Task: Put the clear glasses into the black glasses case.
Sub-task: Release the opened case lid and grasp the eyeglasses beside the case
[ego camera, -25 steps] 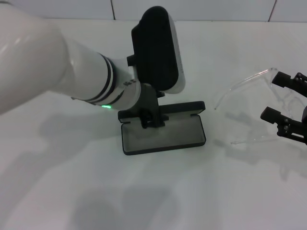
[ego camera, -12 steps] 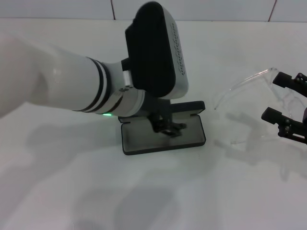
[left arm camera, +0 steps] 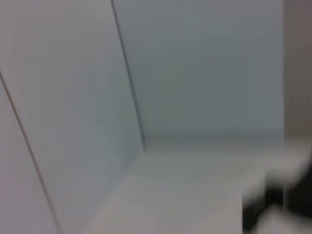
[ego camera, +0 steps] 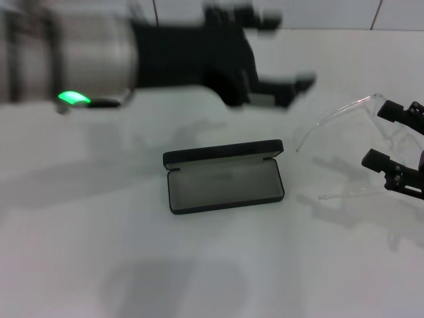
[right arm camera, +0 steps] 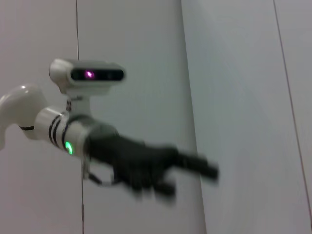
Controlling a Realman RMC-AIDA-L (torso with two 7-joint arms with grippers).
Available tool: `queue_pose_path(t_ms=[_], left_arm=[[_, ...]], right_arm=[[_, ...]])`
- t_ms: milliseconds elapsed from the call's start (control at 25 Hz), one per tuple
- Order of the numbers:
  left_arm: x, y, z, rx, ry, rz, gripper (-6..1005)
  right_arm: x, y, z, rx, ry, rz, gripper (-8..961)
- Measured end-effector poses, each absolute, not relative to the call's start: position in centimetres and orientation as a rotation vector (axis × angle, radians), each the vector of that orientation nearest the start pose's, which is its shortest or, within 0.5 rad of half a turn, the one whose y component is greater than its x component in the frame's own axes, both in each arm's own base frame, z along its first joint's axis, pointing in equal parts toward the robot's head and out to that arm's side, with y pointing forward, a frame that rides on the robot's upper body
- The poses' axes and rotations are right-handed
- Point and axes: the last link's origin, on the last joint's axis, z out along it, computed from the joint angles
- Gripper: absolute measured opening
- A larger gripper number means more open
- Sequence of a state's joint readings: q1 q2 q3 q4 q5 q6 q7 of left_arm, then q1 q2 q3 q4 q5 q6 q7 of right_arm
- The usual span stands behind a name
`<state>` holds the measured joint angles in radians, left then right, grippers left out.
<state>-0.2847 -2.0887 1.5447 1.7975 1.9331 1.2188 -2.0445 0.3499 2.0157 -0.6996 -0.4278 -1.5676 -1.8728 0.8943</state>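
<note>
left pincer (ego camera: pixel 281 59) motion-smeared, perhaps open; right pincer (ego camera: pixel 397 142) cropped by the frame edge

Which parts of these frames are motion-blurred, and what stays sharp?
Head view: the left gripper and its arm are smeared above the table, while the black glasses case, lying open, and the clear glasses on the table are crisp. Left wrist view: everything is soft, only wall and a dark blur. Right wrist view: the left arm is streaked.

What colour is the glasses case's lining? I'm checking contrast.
Grey, inside the black glasses case; the head view shows it best.
</note>
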Motion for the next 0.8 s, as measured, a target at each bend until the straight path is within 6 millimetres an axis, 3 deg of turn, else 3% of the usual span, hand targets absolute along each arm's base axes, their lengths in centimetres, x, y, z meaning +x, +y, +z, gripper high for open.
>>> queue_pose_path(t_ms=[120, 160, 200, 280, 360, 480, 640, 800], left_arm=[[-8.4, 30.4, 6.2, -2.66, -0.162, -0.863, 882], [-8.9, 30.5, 6.9, -2.642, -0.2, -0.925, 882], [-10.5, 31.0, 8.5, -2.59, -0.313, -1.086, 882], [-11.9, 31.3, 9.2, -2.558, -0.39, -1.178, 882], [-14.5, 31.6, 10.4, -2.482, -0.5, -1.376, 882], [-17.8, 30.9, 11.3, -2.416, -0.502, -1.601, 882], [-21.2, 30.0, 11.0, -2.381, -0.515, -1.666, 881], [-22.7, 29.1, 9.1, -2.474, -0.413, -1.477, 876]], right_arm=[[28.0, 26.3, 3.4, -2.414, 0.204, 1.237, 824], [28.0, 26.3, 3.5, -2.406, 0.204, 1.24, 824], [28.0, 26.4, 3.5, -2.399, 0.205, 1.243, 823], [28.0, 26.4, 3.6, -2.384, 0.212, 1.253, 823], [28.0, 26.5, 3.7, -2.371, 0.222, 1.261, 823], [28.0, 26.6, 3.8, -2.362, 0.237, 1.268, 823], [27.9, 27.3, 4.5, -2.352, 0.305, 1.29, 822], [27.7, 28.1, 6.1, -2.347, 0.348, 1.294, 822]])
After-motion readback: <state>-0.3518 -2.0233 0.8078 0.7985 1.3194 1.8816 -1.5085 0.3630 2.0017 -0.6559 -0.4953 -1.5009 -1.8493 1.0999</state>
